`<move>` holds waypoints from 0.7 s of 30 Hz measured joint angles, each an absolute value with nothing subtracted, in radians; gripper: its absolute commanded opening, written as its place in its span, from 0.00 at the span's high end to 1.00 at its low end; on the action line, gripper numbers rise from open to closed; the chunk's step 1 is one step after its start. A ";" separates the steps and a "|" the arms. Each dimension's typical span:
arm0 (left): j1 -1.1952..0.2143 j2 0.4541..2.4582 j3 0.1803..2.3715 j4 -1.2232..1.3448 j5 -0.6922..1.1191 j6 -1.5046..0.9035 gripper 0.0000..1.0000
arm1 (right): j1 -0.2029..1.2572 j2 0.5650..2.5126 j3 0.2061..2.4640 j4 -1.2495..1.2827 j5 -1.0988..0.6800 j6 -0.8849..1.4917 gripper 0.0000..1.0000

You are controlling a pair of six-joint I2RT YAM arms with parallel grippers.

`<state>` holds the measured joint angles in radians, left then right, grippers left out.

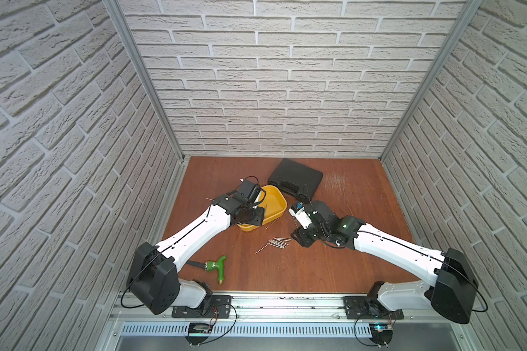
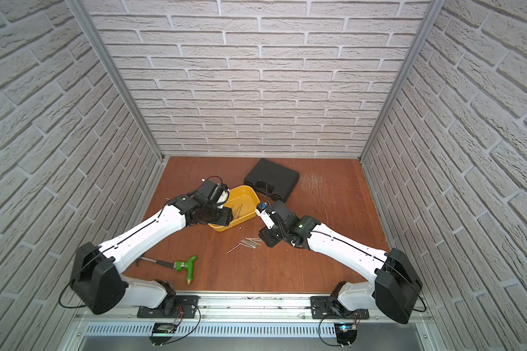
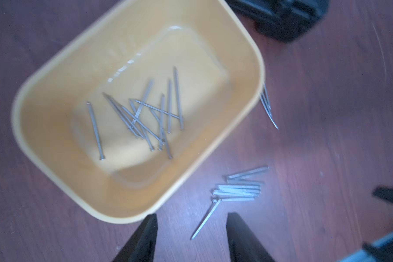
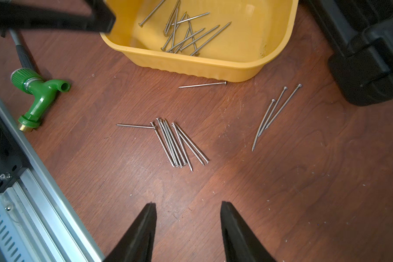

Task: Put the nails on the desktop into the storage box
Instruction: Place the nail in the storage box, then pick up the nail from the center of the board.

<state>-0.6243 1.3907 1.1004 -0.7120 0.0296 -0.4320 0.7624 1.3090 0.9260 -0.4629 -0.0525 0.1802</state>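
Between white-brick walls (image 1: 286, 91), a wood-grain worktop (image 1: 317, 273): some nails (image 4: 184, 34) lie in the yellow storage box (image 4: 191, 68) mid-worktop, loose nails (image 4: 175, 143) beside it toward the front edge. Left gripper (image 3: 192, 214) and right gripper (image 4: 188, 203) hang spread, empty.

The left arm (image 1: 195, 234) and right arm (image 1: 393, 246) are alike: white moulded links joined by black joint housings. A large, rounded black housing (image 1: 155, 282) caps each elbow. A thin black cable (image 1: 189, 226) runs along each white link and loops free at the elbow. Each base mounts on a black plate (image 1: 222, 304) with red and black wires. The left gripper (image 3: 192, 214) and right gripper (image 4: 188, 203) each carry 2 black, wedge-shaped fingers (image 4: 143, 231).
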 measured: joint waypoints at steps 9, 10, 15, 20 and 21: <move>-0.734 1.422 1.031 -0.753 0.076 -0.165 0.48 | 0.762 1.247 0.909 -0.410 -0.044 0.168 0.49; -0.742 1.436 1.031 -0.755 0.076 -0.134 0.49 | 0.762 1.245 0.909 -0.408 -0.043 0.169 0.49; -0.749 1.518 1.029 -0.751 0.084 -0.052 0.51 | 0.762 1.222 0.908 -0.407 -0.041 0.176 0.49; -0.763 1.581 1.025 -0.724 0.095 -0.016 0.52 | 0.762 1.211 0.908 -0.405 -0.041 0.182 0.50; -0.765 1.591 1.024 -0.721 0.095 -0.013 0.52 | 0.762 1.211 0.908 -0.405 -0.042 0.184 0.50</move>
<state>-0.7647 1.5906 1.0245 -0.7212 0.0948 -0.0128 0.7620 1.2114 0.9085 -0.4053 -0.0418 0.1837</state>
